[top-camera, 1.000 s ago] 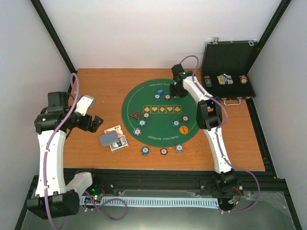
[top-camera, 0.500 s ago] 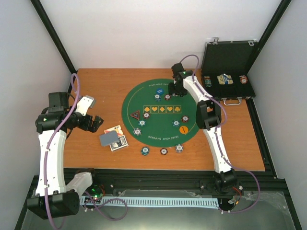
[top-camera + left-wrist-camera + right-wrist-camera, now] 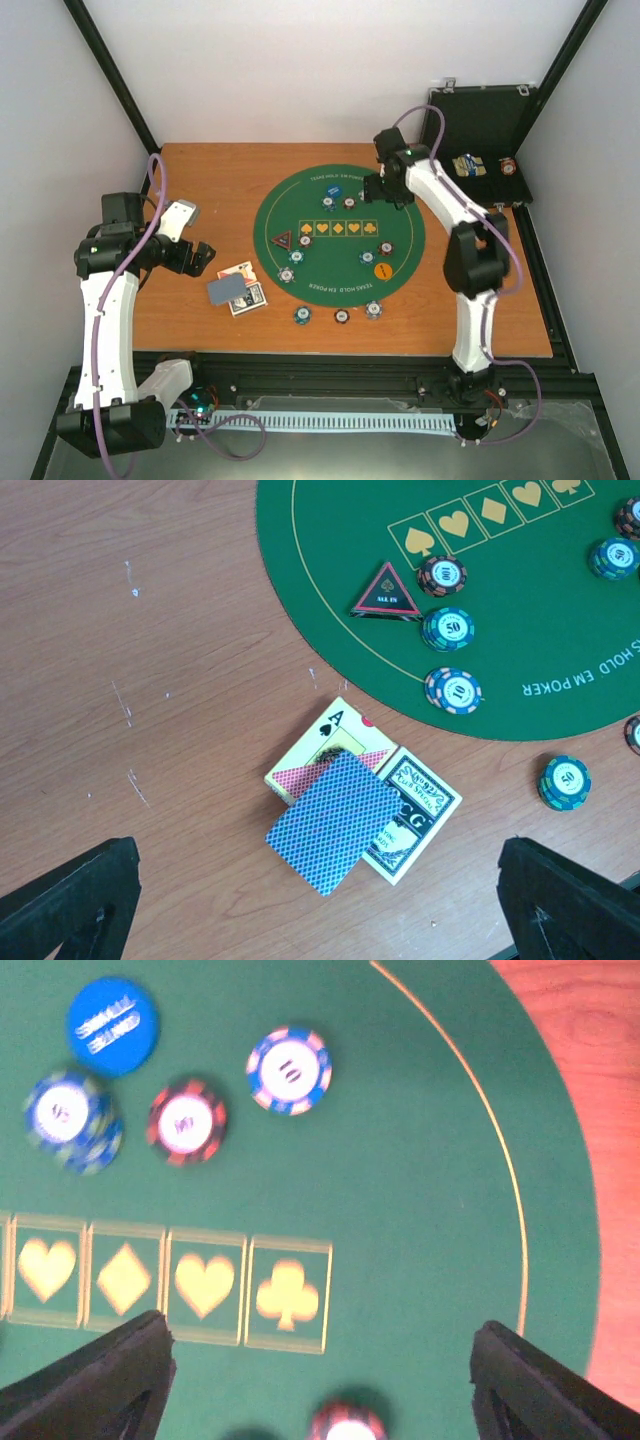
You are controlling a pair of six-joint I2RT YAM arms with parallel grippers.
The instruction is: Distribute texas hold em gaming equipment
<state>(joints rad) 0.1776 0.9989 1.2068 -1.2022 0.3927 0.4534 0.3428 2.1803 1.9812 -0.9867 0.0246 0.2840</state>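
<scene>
White walls (image 3: 300,70) enclose a wooden tabletop (image 3: 200,180) carrying a round green mat (image 3: 275,215). The cards (image 3: 405,815) lie just off the mat's near-left edge, close to the right of the left pincer (image 3: 203,257), the nearer one, wide open and empty; the top card (image 3: 335,825), blue-grey back up, lies diagonal to its jaws. The right pincer (image 3: 374,190), open and empty, hovers over far-side chips (image 3: 289,1070)

Wooden table (image 3: 200,180), round green mat (image 3: 335,265), playing cards (image 3: 238,290), poker chips (image 3: 303,315) beside mat
</scene>
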